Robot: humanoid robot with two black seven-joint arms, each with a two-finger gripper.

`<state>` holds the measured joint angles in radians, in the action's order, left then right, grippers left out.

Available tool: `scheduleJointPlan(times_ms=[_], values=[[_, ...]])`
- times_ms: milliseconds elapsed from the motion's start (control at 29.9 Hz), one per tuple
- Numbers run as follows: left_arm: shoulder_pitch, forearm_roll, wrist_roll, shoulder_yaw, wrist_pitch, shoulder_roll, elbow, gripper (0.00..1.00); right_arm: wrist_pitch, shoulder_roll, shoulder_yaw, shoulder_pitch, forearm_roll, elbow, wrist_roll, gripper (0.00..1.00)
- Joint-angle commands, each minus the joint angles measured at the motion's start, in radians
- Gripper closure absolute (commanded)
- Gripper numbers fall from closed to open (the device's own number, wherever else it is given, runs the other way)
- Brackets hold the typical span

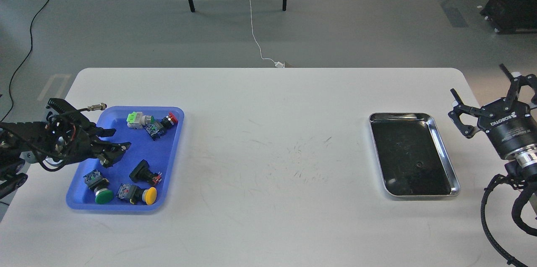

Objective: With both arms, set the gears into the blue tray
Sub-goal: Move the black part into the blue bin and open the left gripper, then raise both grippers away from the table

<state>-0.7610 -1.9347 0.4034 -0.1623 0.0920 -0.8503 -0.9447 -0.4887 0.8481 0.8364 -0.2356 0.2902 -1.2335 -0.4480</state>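
The blue tray [172, 141] lies at the table's left and holds several push-button switches with green, yellow and red caps. My left gripper [119, 143] hangs over the tray's left half. Its dark fingers are spread, and I see nothing between them. My right gripper [482, 101] stands open beyond the table's right edge, to the right of the steel tray, with its fingers wide apart and empty. I cannot make out the gears for sure. A faint small round shape [418, 165] shows on the steel tray's dark bottom.
The shiny steel tray [444, 149] sits at the table's right. A small metal connector [94, 108] sticks out by the blue tray's far left corner. Beyond the white table [268, 132] are floor cables and chair legs.
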Motion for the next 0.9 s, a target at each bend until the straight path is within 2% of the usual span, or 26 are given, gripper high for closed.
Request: scheduleJointPlan(times_ms=[0, 167, 334, 468, 535, 602, 668, 735, 869], values=[[-0.060, 0.190, 0.034, 0.001, 0.005, -0.010, 0.003, 0.16, 0.000, 0.072, -0.003, -0.056, -0.006, 0.002, 0.000, 0.02], [-0.142, 0.477, 0.041, -0.005, 0.008, -0.027, 0.004, 0.10, 0.000, 0.173, -0.028, -0.191, -0.144, 0.008, 0.000, 0.02], [-0.222, 0.886, 0.028, -0.006, 0.011, 0.005, 0.004, 0.09, 0.000, 0.193, -0.147, -0.362, -0.308, 0.011, 0.006, 0.02], [-0.270, 1.266, -0.006, -0.006, 0.041, 0.033, 0.006, 0.03, 0.045, 0.206, -0.414, -0.616, -0.535, 0.005, 0.014, 0.02], [-0.271, 1.387, -0.032, -0.011, 0.086, 0.045, 0.004, 0.02, 0.067, 0.201, -0.559, -0.744, -0.577, 0.009, 0.022, 0.02], [-0.270, 1.503, -0.044, -0.046, 0.164, 0.062, 0.004, 0.02, 0.068, 0.194, -0.730, -0.893, -0.598, 0.011, 0.035, 0.02], [-0.259, 1.612, -0.046, -0.106, 0.227, 0.079, 0.014, 0.02, 0.068, 0.166, -0.880, -1.034, -0.621, 0.011, 0.052, 0.02], [-0.244, 1.718, -0.044, -0.147, 0.255, 0.092, 0.023, 0.02, 0.068, 0.120, -1.021, -1.155, -0.692, 0.014, 0.058, 0.02], [-0.218, 1.919, -0.044, -0.184, 0.258, 0.129, 0.038, 0.02, 0.075, 0.010, -1.256, -1.318, -0.893, 0.017, 0.055, 0.02]])
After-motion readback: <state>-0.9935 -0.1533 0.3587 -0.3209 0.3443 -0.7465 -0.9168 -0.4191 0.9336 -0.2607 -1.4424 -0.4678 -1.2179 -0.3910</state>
